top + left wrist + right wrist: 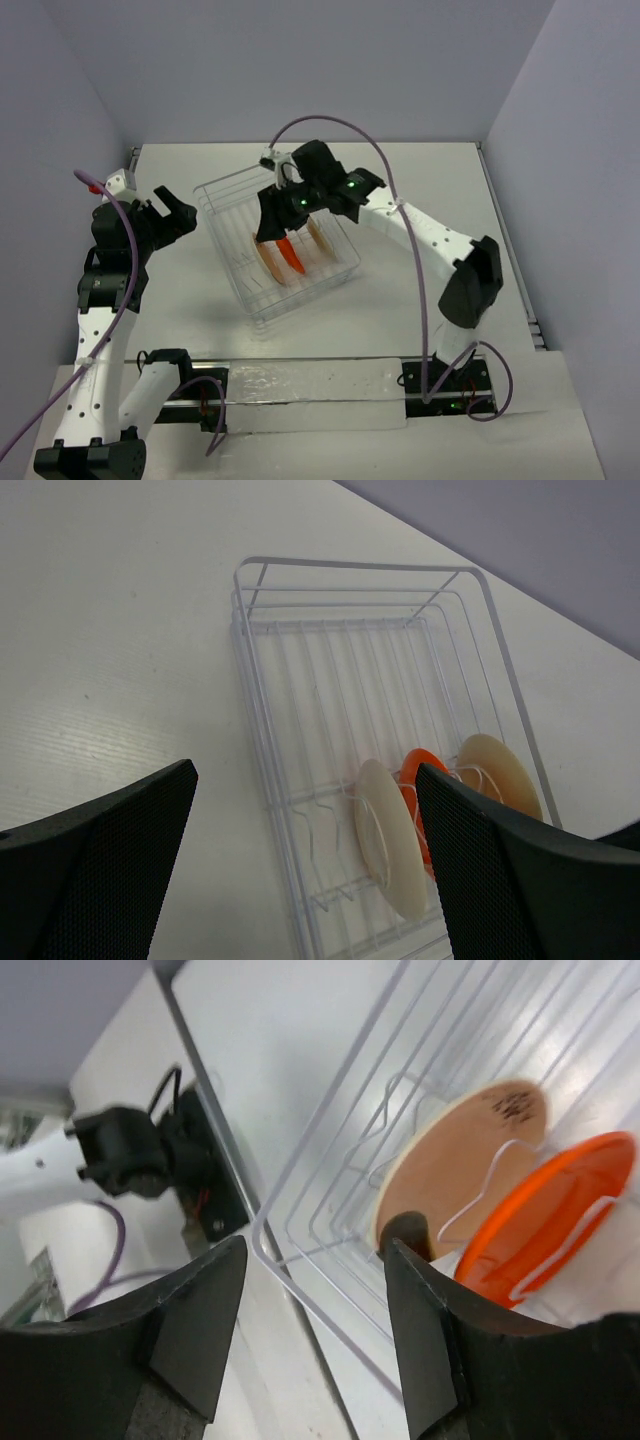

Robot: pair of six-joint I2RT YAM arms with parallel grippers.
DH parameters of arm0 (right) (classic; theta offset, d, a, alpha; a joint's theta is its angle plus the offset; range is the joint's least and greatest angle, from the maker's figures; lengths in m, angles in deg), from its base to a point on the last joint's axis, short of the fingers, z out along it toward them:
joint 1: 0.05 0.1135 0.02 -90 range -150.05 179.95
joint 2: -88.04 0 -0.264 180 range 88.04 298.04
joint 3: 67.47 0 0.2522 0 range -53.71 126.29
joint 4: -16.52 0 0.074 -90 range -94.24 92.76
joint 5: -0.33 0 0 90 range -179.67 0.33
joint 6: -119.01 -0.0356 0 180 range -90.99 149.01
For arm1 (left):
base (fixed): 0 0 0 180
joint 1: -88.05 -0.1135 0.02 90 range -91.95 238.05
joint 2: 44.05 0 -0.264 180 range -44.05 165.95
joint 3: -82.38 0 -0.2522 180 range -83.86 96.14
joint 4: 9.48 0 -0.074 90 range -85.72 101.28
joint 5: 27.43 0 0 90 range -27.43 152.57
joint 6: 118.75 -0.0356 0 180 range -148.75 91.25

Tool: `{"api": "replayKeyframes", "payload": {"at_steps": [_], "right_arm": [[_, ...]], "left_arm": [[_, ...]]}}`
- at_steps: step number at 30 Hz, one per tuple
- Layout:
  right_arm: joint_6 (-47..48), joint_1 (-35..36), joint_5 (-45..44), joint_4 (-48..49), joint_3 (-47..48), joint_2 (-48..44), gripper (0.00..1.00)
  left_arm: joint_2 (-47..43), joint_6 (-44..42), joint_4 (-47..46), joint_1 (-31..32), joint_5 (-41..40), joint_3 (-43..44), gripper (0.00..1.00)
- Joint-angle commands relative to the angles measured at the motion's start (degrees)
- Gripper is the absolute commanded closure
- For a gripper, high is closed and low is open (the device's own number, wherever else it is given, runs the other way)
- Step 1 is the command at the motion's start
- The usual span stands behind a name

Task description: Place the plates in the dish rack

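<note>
The wire dish rack (222,245) sits mid-table, and three plates stand upright in its slots. An orange plate (290,255) is in the middle, with one beige plate (270,265) on its left and another (322,240) on its right. My right gripper (283,222) hovers just over them, open and holding nothing. In the right wrist view its jaws (315,1250) straddle the rack's rim (320,1110), next to the beige plate (450,1160) and the orange plate (550,1210). My left gripper (178,212) stays open to the left of the rack. It looks at the rack (350,565) and at the near beige plate (390,850), the orange plate (409,779) and the far beige plate (495,770).
A black rail with a clear sheet (300,385) runs along the near table edge between the arm bases. Walls close the table at the back and on both sides. The right arm's purple cable (400,210) arcs over the rack's right side.
</note>
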Motion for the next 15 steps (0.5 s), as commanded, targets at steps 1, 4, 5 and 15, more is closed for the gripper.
{"api": "replayKeyframes", "payload": {"at_steps": [1, 4, 5, 15], "right_arm": [[-3.6, -2.0, -19.1, 2.1, -2.6, -14.0, 0.27], [-9.9, -7.9, -25.2, 2.1, -10.7, -22.0, 0.24], [-11.3, -10.5, -25.9, 2.2, -14.1, -24.3, 0.24], [-24.5, -26.3, -47.6, 4.1, -45.9, -47.8, 0.1]], "left_arm": [[-0.2, 0.5, -0.7, -0.6, -0.3, 0.5, 0.01], [-0.1, 0.5, -0.8, -0.6, -0.3, 0.5, 0.01], [0.0, 0.5, -0.7, -0.6, -0.3, 0.5, 0.01], [0.6, 0.5, 0.2, -0.6, -5.2, 0.9, 0.01]]}}
